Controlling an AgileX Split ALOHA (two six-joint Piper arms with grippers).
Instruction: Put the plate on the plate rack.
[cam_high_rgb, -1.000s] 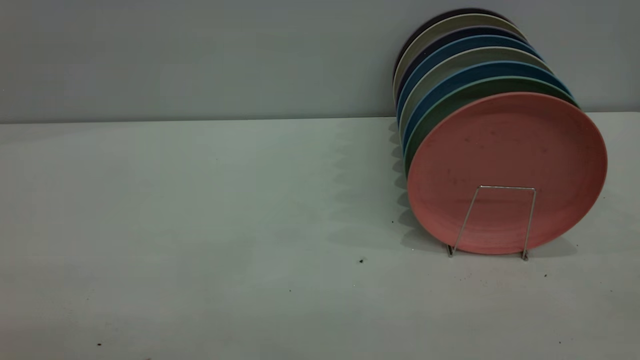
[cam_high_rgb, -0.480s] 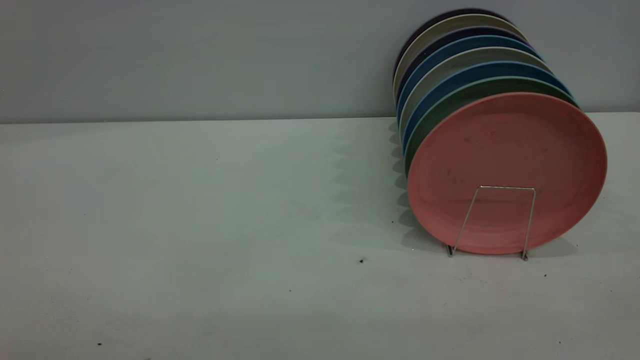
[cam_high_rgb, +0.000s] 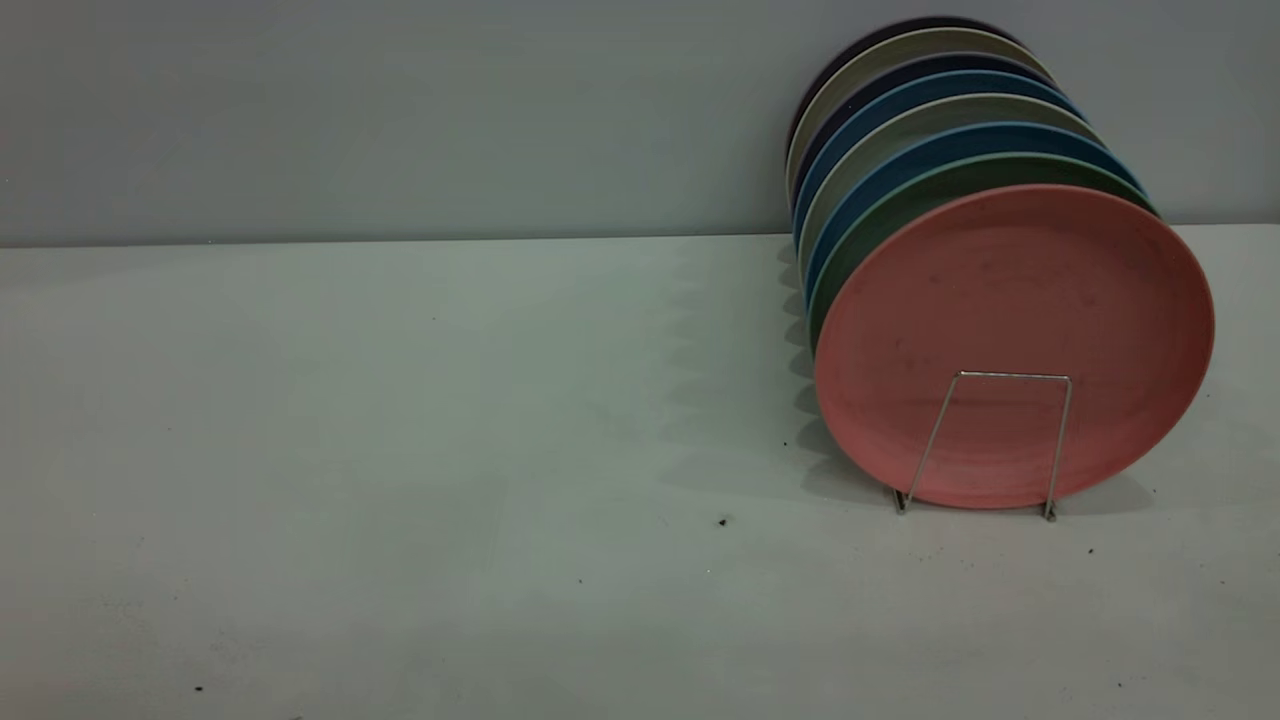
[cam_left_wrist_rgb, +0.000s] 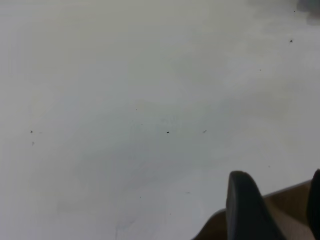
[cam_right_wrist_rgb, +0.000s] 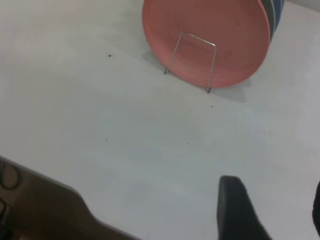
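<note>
The round salmon-pink matte plate (cam_high_rgb: 1013, 345) already stands in the thin silver wire rack (cam_high_rgb: 985, 443), both tools apart, nothing apparently left.

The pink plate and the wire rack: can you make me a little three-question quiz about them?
1. True or false: the pink plate stands on edge in the plate rack.
2. What colour is the plate right behind it? A red, B green, C yellow.
3. Fill in: the wire loop in front of the pink plate is much ____ than the plate.

Key: 1 true. 2 B, the green plate. 3 shorter.
</note>
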